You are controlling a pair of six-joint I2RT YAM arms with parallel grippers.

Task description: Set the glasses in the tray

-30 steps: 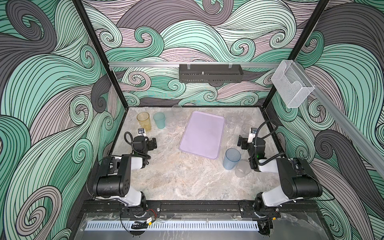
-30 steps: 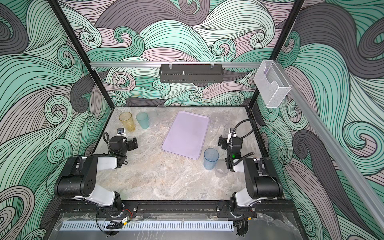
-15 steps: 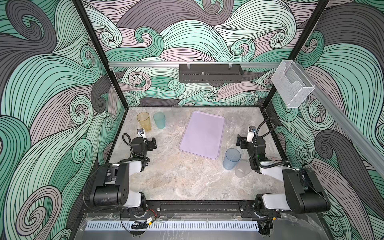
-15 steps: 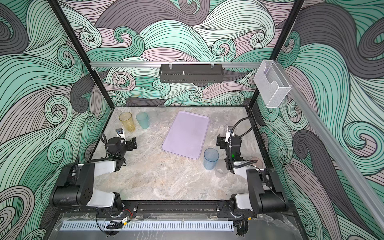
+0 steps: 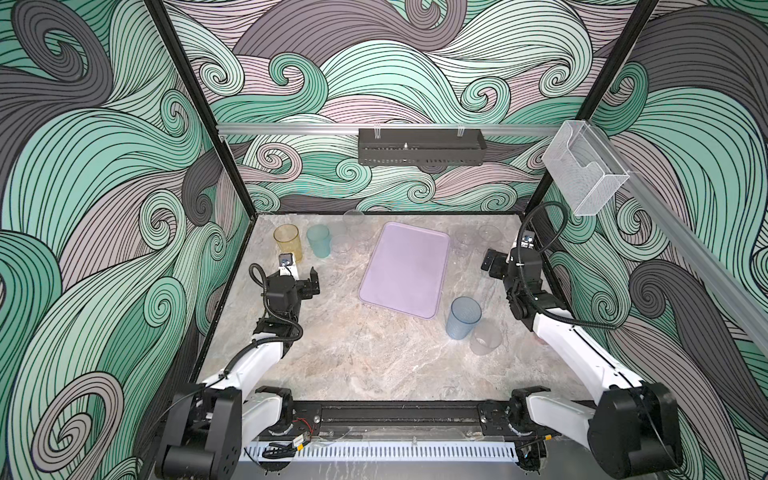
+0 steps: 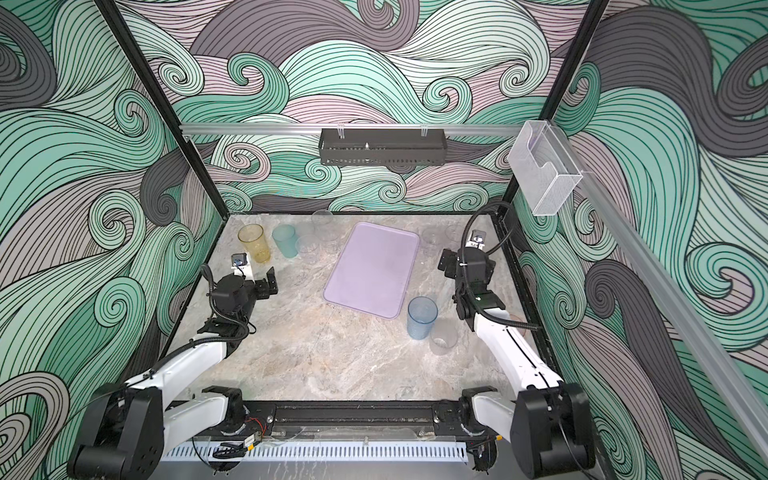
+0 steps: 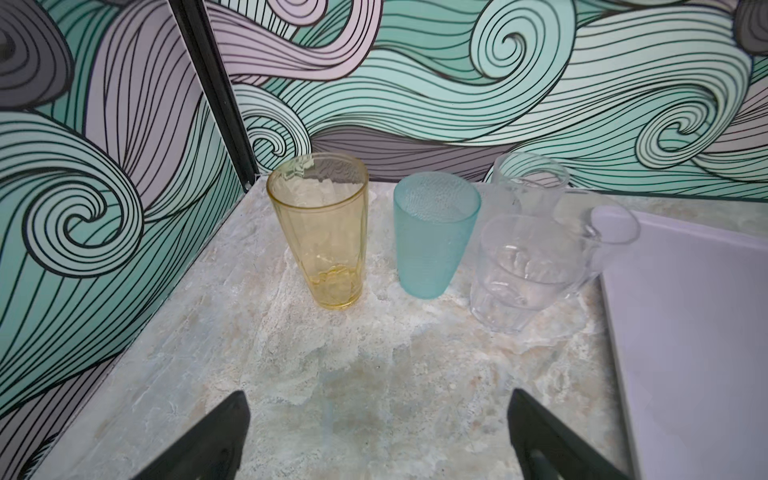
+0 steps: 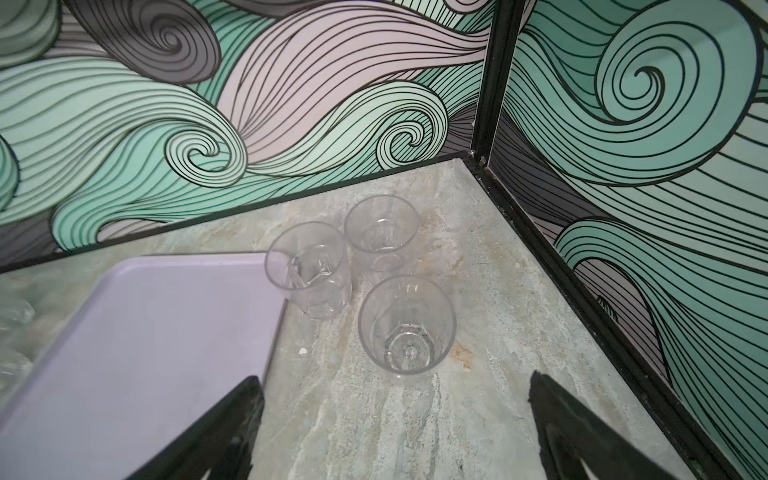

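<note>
The lavender tray (image 5: 405,270) (image 6: 372,270) lies bare at mid-table. Left of it stand an amber tumbler (image 7: 322,232), a teal tumbler (image 7: 432,237) and clear glasses (image 7: 519,270). My left gripper (image 5: 311,282) (image 7: 378,401) is open and holds nothing, a short way in front of the two tumblers. Three clear glasses (image 8: 407,328) stand in the back right corner beside the tray. My right gripper (image 5: 491,264) (image 8: 395,380) is open just before the nearest of them. A blue tumbler (image 5: 462,318) and a frosted grey cup (image 5: 484,336) stand near the tray's front right corner.
A black perforated rack (image 5: 422,151) hangs on the back wall. A white wire-mesh basket (image 5: 584,178) hangs on the right rail. Patterned walls close in the table on three sides, near both groups of glasses.
Both arms have risen. The left gripper came up in front of the amber and teal tumblers, the right one up in front of the corner glasses. Both stayed open.
</note>
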